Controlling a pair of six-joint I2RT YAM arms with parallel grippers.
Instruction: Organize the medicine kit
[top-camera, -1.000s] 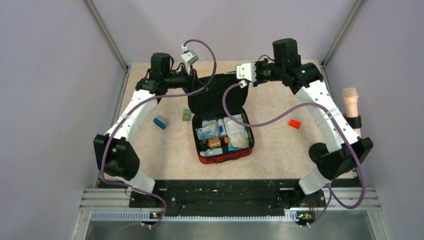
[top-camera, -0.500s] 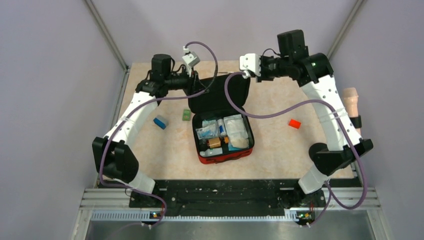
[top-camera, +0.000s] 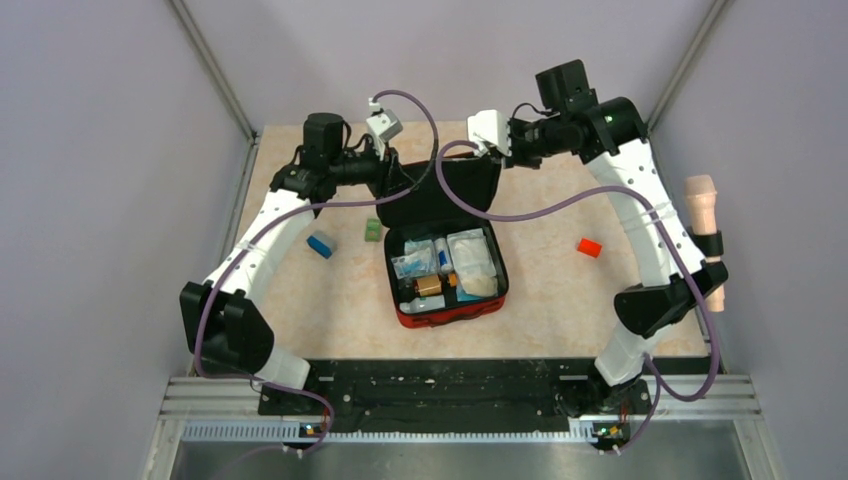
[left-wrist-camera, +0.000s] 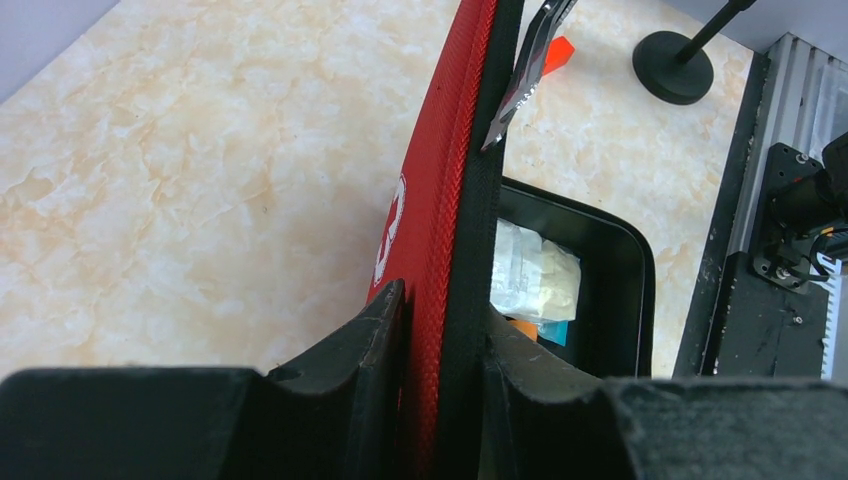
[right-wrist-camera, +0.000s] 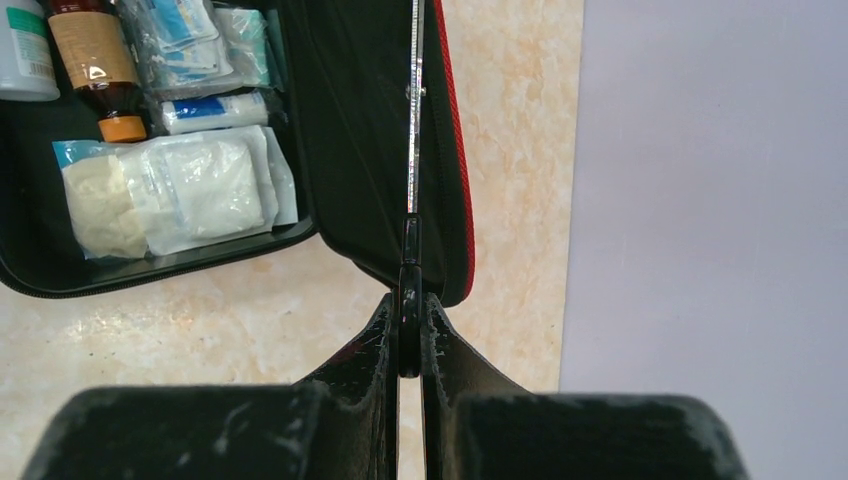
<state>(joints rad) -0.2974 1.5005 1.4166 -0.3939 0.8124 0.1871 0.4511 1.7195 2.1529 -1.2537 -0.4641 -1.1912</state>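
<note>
**Top external.** Item: square red soft zip medicine kit (top-camera: 447, 315), black-lined. Its base lies flat on the beige marbled tabletop (top-camera: 330, 290), with the lid (top-camera: 440, 190) raised at the far side. The left end effector (top-camera: 390, 172) is at the lid's left edge and the right end effector (top-camera: 480, 150) at its right corner. A small blue box (top-camera: 320, 245) and a green packet (top-camera: 373, 230) lie on the near side of the left end effector. An orange-red cap (top-camera: 589, 247) lies on the near side of the right one. The green packet is right beside the kit; the other two are well apart from it.

**Left wrist.** The end effector is clamped on the lid rim, red shell on one side and black lining on the other. Bare tabletop lies to its left.

**Right wrist.** The end effector is pinched shut on the black handle of a slim metal tool. The back wall is close on its right.

**Handling note.** The step in hand is probably putting the slim metal tool into the held-open lid. Hold the lid steady, and keep the contents below the rim. There is little room behind the lid and ample room toward the base.
</note>
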